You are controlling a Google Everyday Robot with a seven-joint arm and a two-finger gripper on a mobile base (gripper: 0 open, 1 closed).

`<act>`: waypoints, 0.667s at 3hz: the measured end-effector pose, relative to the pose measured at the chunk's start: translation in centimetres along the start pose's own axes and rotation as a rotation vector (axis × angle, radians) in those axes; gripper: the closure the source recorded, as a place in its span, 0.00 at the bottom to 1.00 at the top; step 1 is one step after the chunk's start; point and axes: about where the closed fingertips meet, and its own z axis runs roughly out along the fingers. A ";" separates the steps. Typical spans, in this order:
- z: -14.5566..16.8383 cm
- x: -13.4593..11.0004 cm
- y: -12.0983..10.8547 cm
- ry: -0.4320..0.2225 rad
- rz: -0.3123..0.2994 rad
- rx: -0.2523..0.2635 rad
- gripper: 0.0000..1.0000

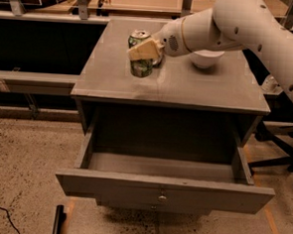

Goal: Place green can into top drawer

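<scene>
Below, top drawer [164, 189] lies open; claw [143, 51] grips green can [140, 69] beside bowl [206, 58]

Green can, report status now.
Gripper shut on green can, over cabinet top. Top drawer open below. White bowl beside arm, off the path.
</scene>
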 end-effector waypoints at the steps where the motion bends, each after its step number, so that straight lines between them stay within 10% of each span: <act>1: 0.0 0.0 0.0 0.000 0.000 0.000 1.00; 2: -1.6 0.6 1.2 0.015 0.041 0.038 1.00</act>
